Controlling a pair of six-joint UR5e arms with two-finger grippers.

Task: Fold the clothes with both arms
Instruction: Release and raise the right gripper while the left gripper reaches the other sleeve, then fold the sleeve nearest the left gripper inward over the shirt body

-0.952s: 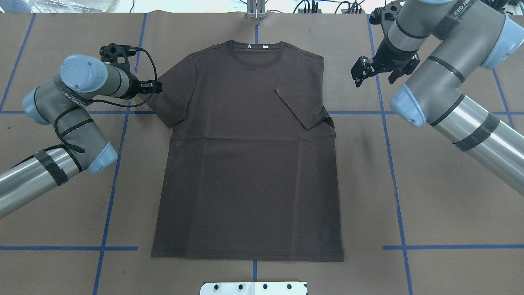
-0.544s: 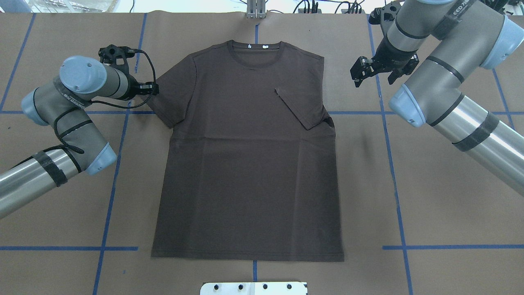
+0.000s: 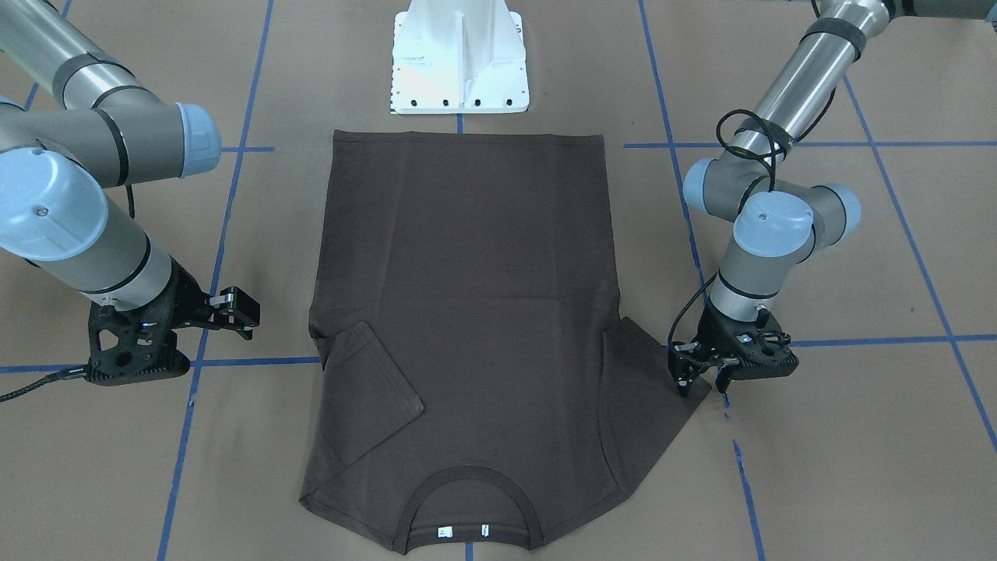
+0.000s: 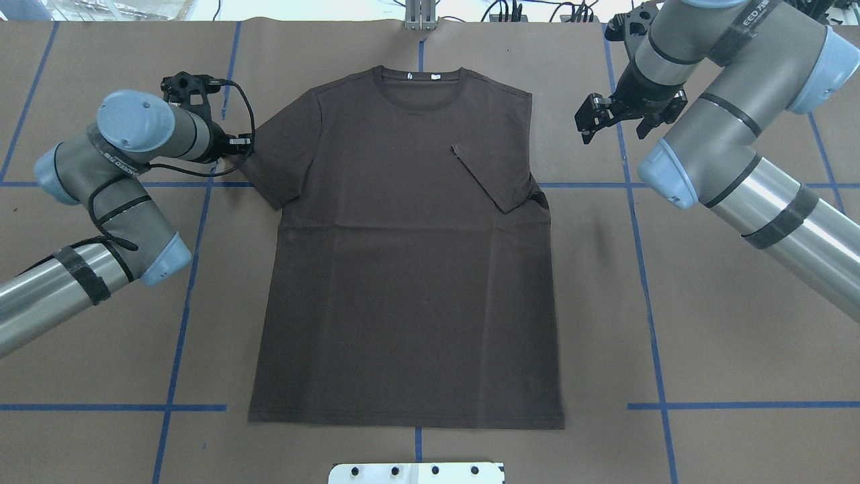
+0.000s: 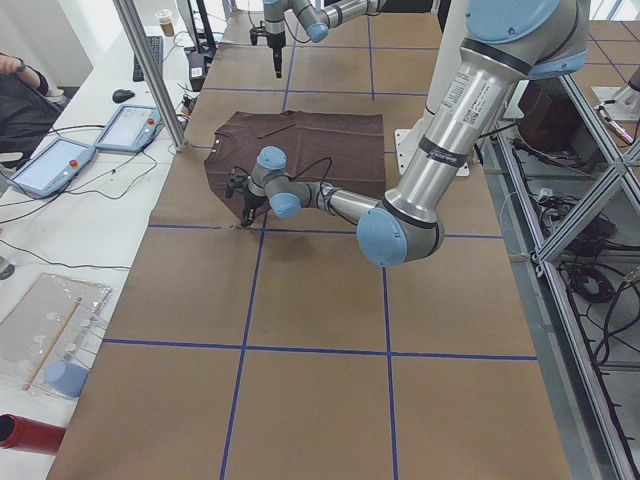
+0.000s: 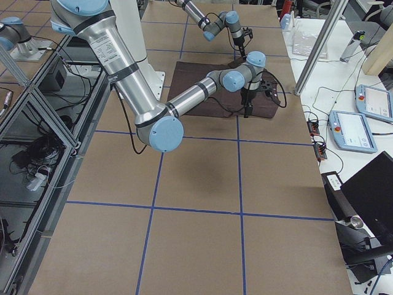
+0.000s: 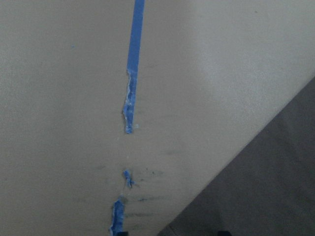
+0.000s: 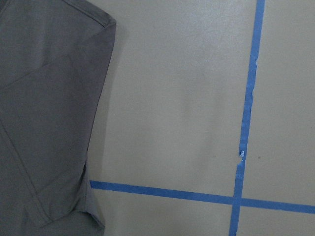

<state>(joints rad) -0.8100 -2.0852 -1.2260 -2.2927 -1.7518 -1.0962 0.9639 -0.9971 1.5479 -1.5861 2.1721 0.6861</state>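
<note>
The dark brown T-shirt (image 4: 403, 269) lies flat on the brown table, collar away from the robot. It also shows in the front view (image 3: 467, 273). Its sleeve on my right side (image 4: 494, 178) is folded in over the chest. The other sleeve (image 4: 279, 158) lies spread out. My left gripper (image 4: 244, 143) is half open and low at that sleeve's tip (image 3: 701, 383). The left wrist view shows the sleeve edge (image 7: 266, 187) running between the jaws. My right gripper (image 4: 616, 133) is open and empty, hanging above bare table off the shirt's shoulder (image 3: 243, 315). The right wrist view shows that shirt edge (image 8: 49, 98).
Blue tape lines (image 4: 635, 235) cross the brown table cover. The white bolted pedestal (image 3: 459, 62) stands at the hem side. Tablets (image 5: 60, 165) and cables lie on a white bench beyond the collar side of the table.
My left gripper has partly closed at the spread sleeve's tip. My right gripper has not moved. The shirt has not moved.
</note>
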